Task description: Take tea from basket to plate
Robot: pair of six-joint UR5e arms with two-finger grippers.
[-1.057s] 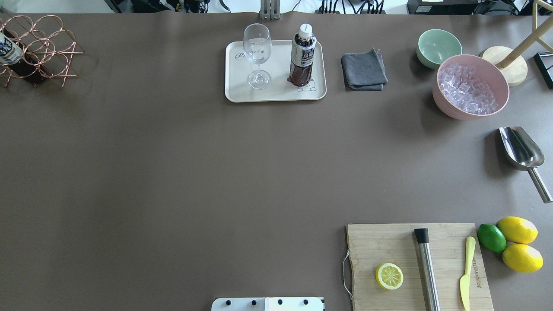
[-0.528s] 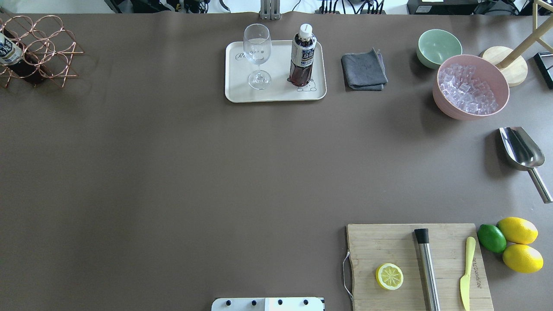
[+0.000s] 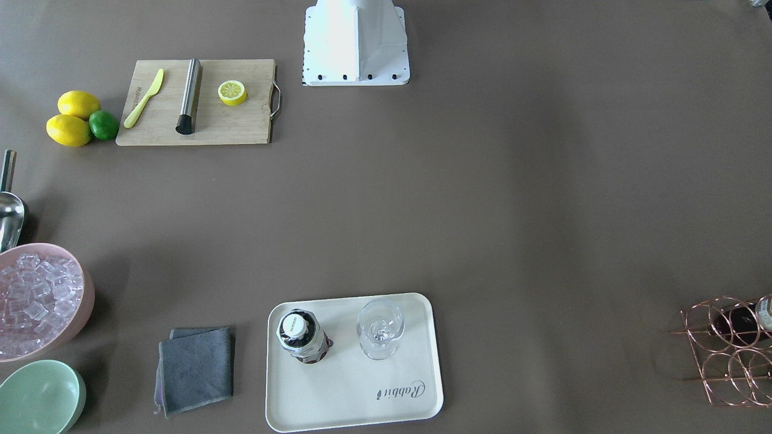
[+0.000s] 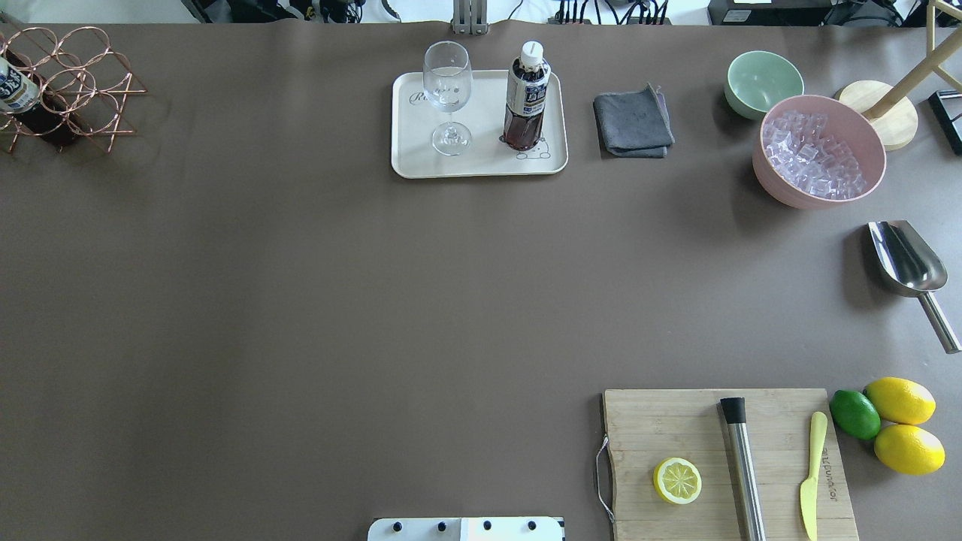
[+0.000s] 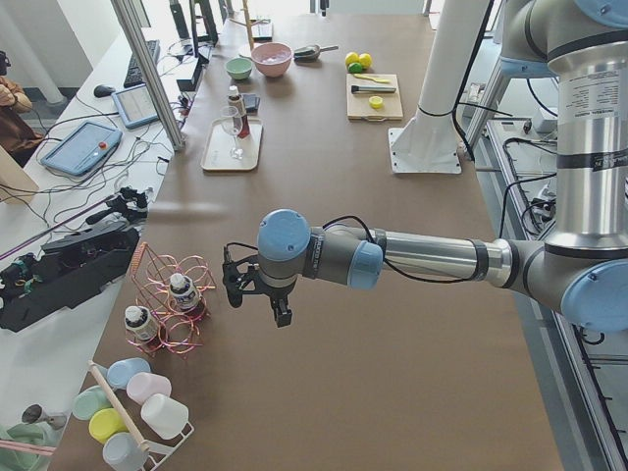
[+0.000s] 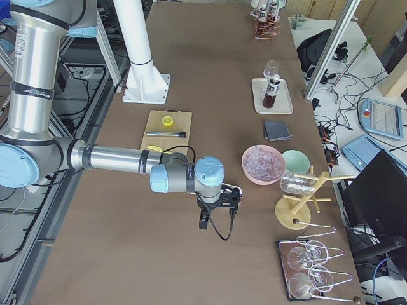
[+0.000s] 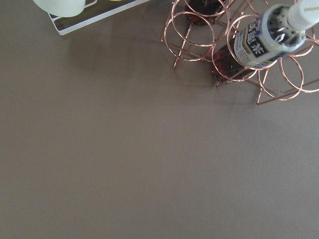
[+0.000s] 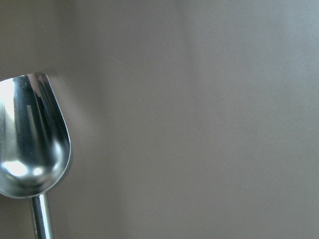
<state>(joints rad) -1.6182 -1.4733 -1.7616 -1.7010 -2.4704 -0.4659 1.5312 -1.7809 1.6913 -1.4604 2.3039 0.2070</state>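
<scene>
A small clear plastic tea bottle (image 4: 526,94) of dark red-brown drink, with a white screw cap and a white-and-dark label, is standing upright on the cream-white rectangular plate (image 4: 481,164) with rounded corners. It is resting over the bear drawing. A clear stemmed wine glass (image 4: 449,90) is standing just beside it on the same plate. The plate is lying at the far edge of the brown worktop (image 4: 301,300), well apart from the rose-gold wire basket (image 4: 90,101) of ring cells at the far left corner. Two alike bottles are sitting in the basket's cells, a nearer bottle (image 5: 139,322) and a farther bottle (image 5: 182,291).

The left tool (image 5: 257,302) is hanging over bare worktop near the basket and is gripping nothing that I can make out. It is showing only in a side view, and its jaws are standing wide apart. The right tool (image 6: 216,216) is hovering near the pink round bowl of ice cubes (image 6: 262,164), above a shiny steel scoop (image 8: 30,144). It is wide open too.
</scene>
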